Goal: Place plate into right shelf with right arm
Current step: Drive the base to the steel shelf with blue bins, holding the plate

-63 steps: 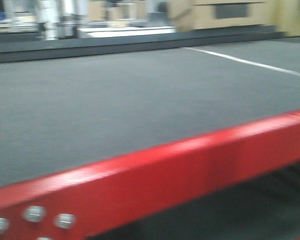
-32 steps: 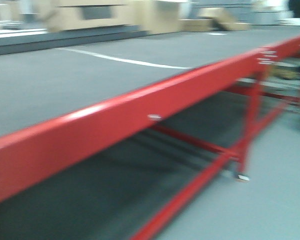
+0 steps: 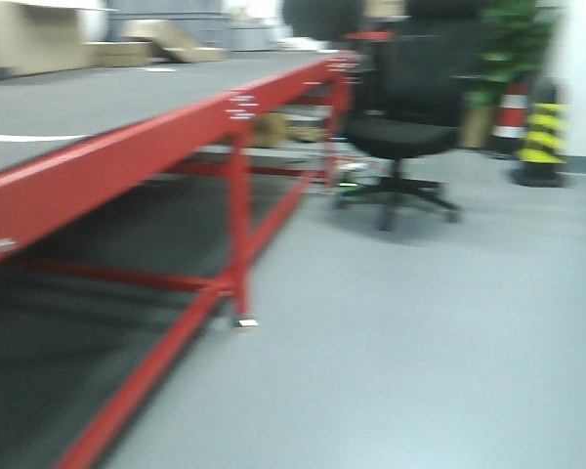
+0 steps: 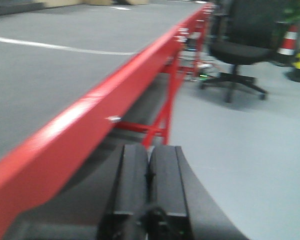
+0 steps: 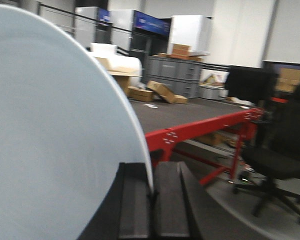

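Plate (image 5: 50, 140), filling the right wrist view's left, stands edge-on clamped in the right gripper (image 5: 152, 172), which should grip firmly until the unseen shelf appears; left gripper (image 4: 149, 152) jaws sit together, empty.

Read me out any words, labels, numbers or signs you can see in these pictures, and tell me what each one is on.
No text can be read.
White stickers on the red table frame: too blurred to read.
Blue panels at the back of the room: blurred, nothing legible.
Plate: plain, no print.
Striped post: yellow and black bands, no words.
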